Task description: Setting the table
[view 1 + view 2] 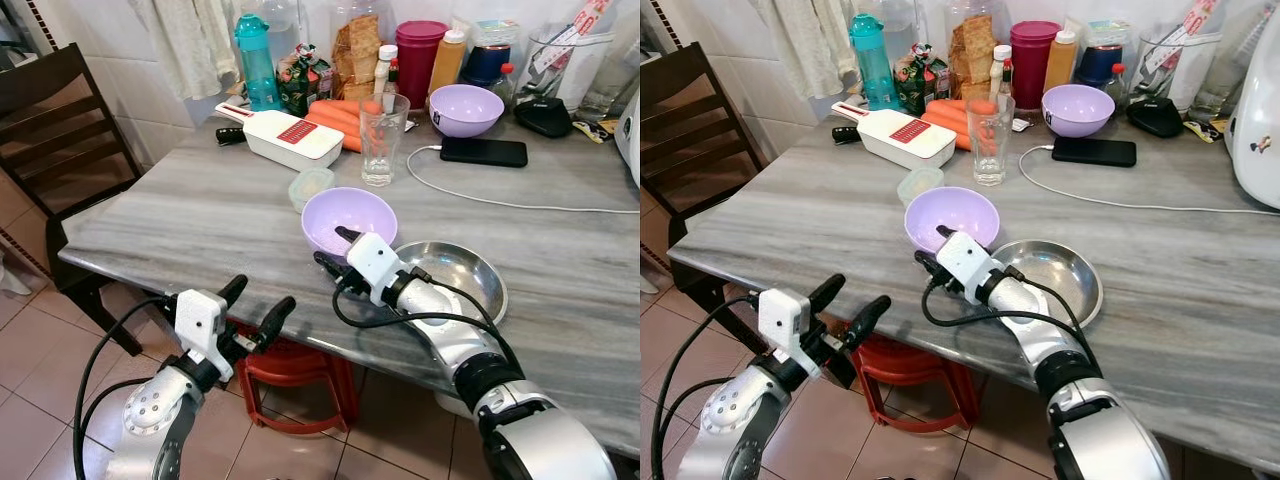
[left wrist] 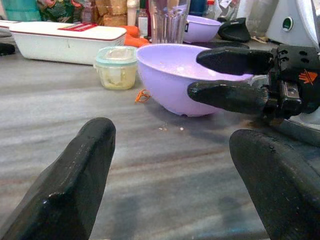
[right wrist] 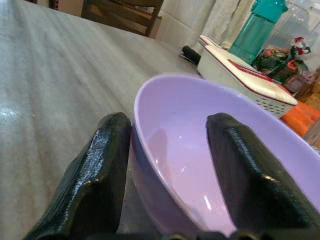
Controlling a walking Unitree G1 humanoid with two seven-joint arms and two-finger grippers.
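A purple bowl point(image 1: 345, 215) stands on the grey marble table point(image 1: 200, 220) near its front edge. My right gripper point(image 1: 331, 246) is open over the bowl's near rim. One finger is inside the bowl point(image 3: 200, 165), while the other rests against its outer wall. Beside the bowl, under my right wrist, lies a shallow steel plate point(image 1: 470, 270). My left gripper point(image 1: 262, 293) is open and holds nothing. It hovers just off the table's front edge and points at the bowl point(image 2: 175, 80).
At the back are a second purple bowl point(image 1: 465, 108), a glass point(image 1: 383, 140), a white slicer point(image 1: 292, 135), carrots, bottles, and a phone point(image 1: 483, 151) with its cable. A small lidded tub point(image 1: 311, 185) stands behind the bowl. A chair point(image 1: 60, 130) is left; a red stool point(image 1: 295, 375) is beneath.
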